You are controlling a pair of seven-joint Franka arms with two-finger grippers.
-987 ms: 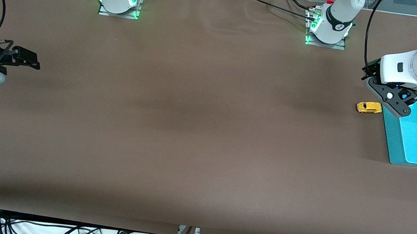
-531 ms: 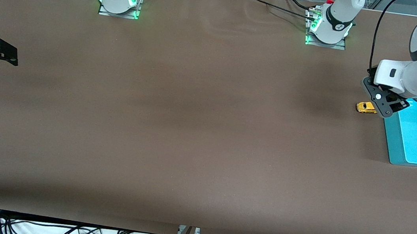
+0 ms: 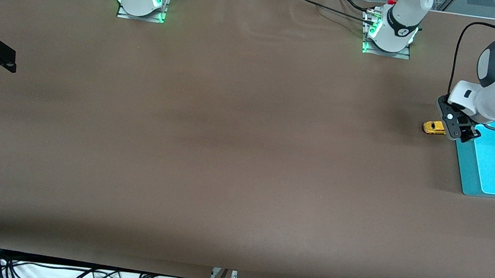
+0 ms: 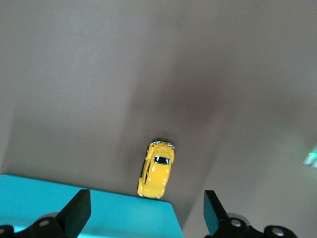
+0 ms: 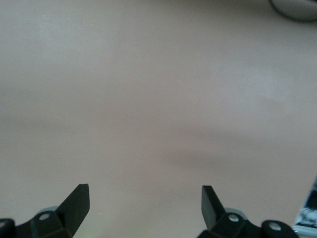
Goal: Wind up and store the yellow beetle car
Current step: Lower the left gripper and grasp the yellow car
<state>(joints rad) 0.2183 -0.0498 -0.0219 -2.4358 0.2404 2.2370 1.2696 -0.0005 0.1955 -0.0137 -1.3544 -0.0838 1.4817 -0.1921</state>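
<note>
- Where the brown cloth-covered table [image 3: 226,155] runs toward the left arm's end, one shallow turquoise plastic bin [image 3: 460,174] sits on it, and what shows of its inside holds nothing.
- One tiny bright yellow beetle-shaped toy car [image 3: 434,127] stands on its wheels on the cloth just beside that bin's corner, on the side toward the right arm's end, at the bin's end farther from the front camera; the left wrist view shows the car [image 4: 156,169] with its dark window up and the bin's turquoise edge [image 4: 99,208] close against it.
- There are two arms, each with one black two-finger gripper.
- The left gripper [image 3: 460,127] hangs low over the bin's corner right by the car, its fingers [image 4: 78,213] spread wide apart and holding nothing.
- The right gripper [image 3: 0,56] waits over bare cloth at the right arm's end of the table, well apart from the car, its fingers [image 5: 77,201] likewise spread and empty.
</note>
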